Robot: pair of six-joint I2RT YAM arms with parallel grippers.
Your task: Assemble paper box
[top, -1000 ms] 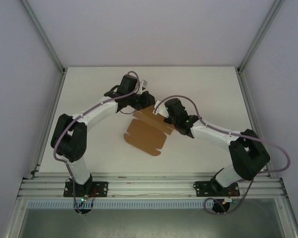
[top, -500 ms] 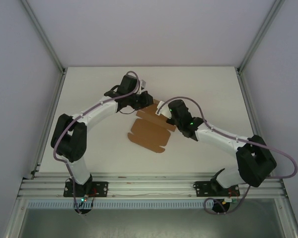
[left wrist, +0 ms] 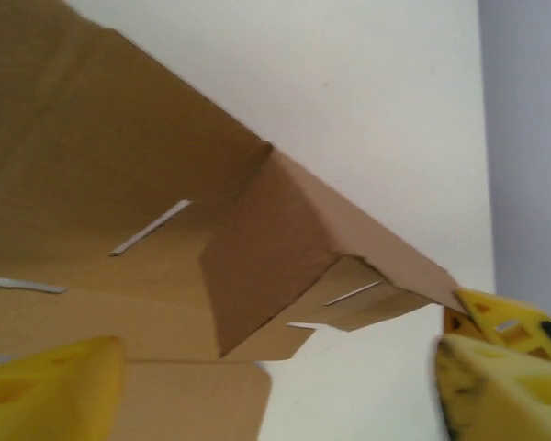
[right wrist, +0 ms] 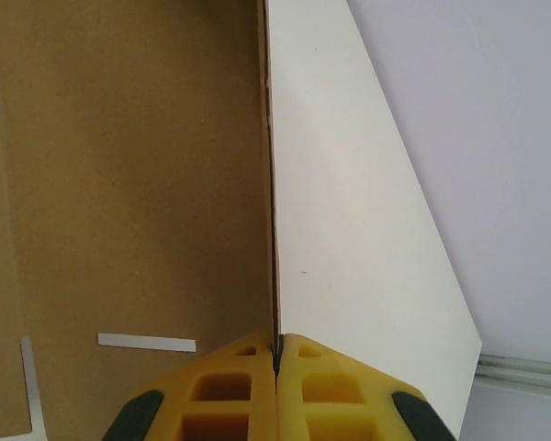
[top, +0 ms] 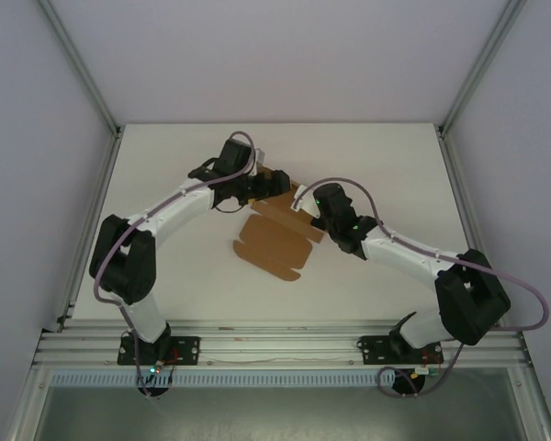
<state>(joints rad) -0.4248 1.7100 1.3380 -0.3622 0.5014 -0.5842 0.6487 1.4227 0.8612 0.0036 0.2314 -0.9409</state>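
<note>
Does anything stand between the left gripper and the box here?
Nothing visible. The open left gripper directly faces a raised flap of the box, with bare table beyond. The right gripper is shut on the box edge.

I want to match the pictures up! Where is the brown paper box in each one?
Top external: the paper box lies in the middle of the white table.
Left wrist: it fills the left and centre, one flap folded up.
Right wrist: it covers the left half, edge pinched by the right gripper.
Shared landmark: that white table under the box.
</note>
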